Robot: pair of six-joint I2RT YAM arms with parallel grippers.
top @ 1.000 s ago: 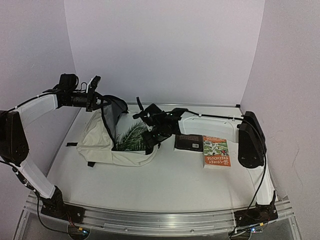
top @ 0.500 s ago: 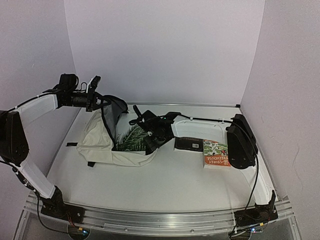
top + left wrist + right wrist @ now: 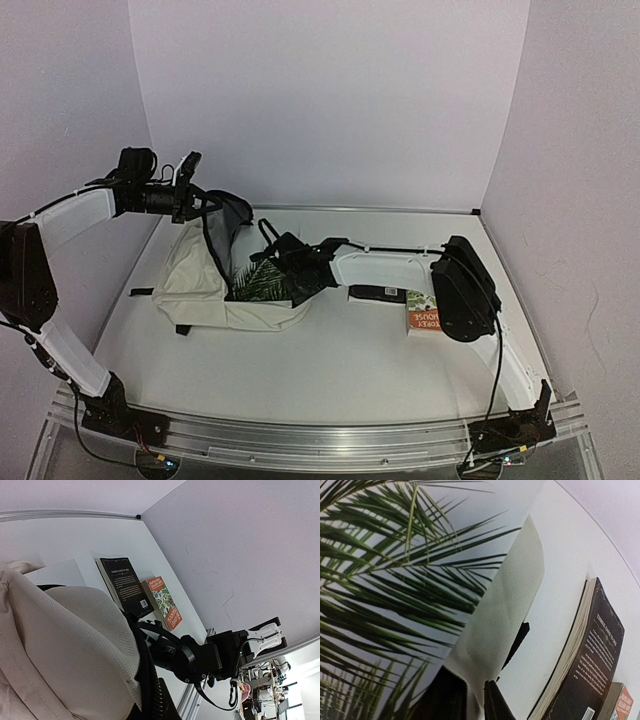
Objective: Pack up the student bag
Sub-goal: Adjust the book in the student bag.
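Note:
The student bag (image 3: 190, 285), cream with black zipper trim, lies at the left with its mouth facing right. My left gripper (image 3: 192, 203) is shut on the bag's upper flap and holds it raised. In the left wrist view the cream fabric (image 3: 60, 645) and black trim show. A book with a palm-leaf cover (image 3: 258, 278) sits partly inside the mouth. My right gripper (image 3: 283, 268) is at the mouth's lower lip. In the right wrist view it (image 3: 476, 700) is shut, with the cream lip fabric (image 3: 505, 605) between its fingers, next to the palm-leaf cover (image 3: 395, 580).
A black book (image 3: 378, 292) lies flat just right of the bag, and an orange-covered book (image 3: 425, 318) lies beside it, partly under the right arm's elbow (image 3: 460, 290). Both books also show in the wrist views (image 3: 125, 585) (image 3: 592, 650). Walls enclose the table.
The right arm has shifted slightly left at the bag's mouth. The left arm and the raised flap have not moved.

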